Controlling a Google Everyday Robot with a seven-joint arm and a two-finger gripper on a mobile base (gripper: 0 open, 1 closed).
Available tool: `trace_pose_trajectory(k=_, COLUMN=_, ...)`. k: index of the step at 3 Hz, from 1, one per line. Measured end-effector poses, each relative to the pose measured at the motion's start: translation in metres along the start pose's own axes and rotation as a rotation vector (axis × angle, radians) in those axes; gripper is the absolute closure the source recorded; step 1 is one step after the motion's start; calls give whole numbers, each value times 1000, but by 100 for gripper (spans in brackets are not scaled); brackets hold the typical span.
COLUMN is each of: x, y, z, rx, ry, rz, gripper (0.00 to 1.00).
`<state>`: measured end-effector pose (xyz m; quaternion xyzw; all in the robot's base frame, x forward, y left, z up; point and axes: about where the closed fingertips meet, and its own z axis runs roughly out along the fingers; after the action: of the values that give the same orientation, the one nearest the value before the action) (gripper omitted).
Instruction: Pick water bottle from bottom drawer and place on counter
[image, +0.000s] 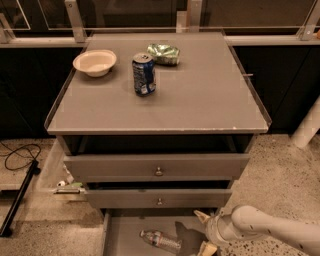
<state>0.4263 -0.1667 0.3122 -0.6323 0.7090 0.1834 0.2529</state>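
Camera view looks down on the grey cabinet from the front, so you get the whole thing at once. The water bottle is lying on its side on the flat floor of the bottom drawer, which is pulled out toward the camera. It sits a bit slanted, with its left end further back than its right.

The gripper is down low at the right side of that drawer, just right of the bottle. Its two tan fingertips are spread apart, one toward the cabinet and one toward the bottom edge of the shot. Nothing is between them and they aren't touching the bottle. There's a dark shadow on the drawer floor between bottle and gripper. The white arm comes in from the lower right, over the speckled floor.

Up on the counter there's a blue soda can standing upright left of centre. A white bowl sits at the back left, and a crumpled green packet lies just behind the can near the back edge. The counter's front rim looks a little chipped.

The two upper drawers each have a round knob and stick out slightly. A black cable loops on the floor off to the left.
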Motion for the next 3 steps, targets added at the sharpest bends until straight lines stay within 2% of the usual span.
trace_pose_trajectory(k=1, x=0, y=0, z=0, rx=0, ry=0, rz=0, gripper=0)
trace_pose_trajectory(k=2, x=4, y=3, z=14, rx=-9, ry=-11, rz=-1, gripper=0)
trace_pose_trajectory(k=3, x=7, y=5, z=44, rx=-15, ry=-37, rz=-28, gripper=0)
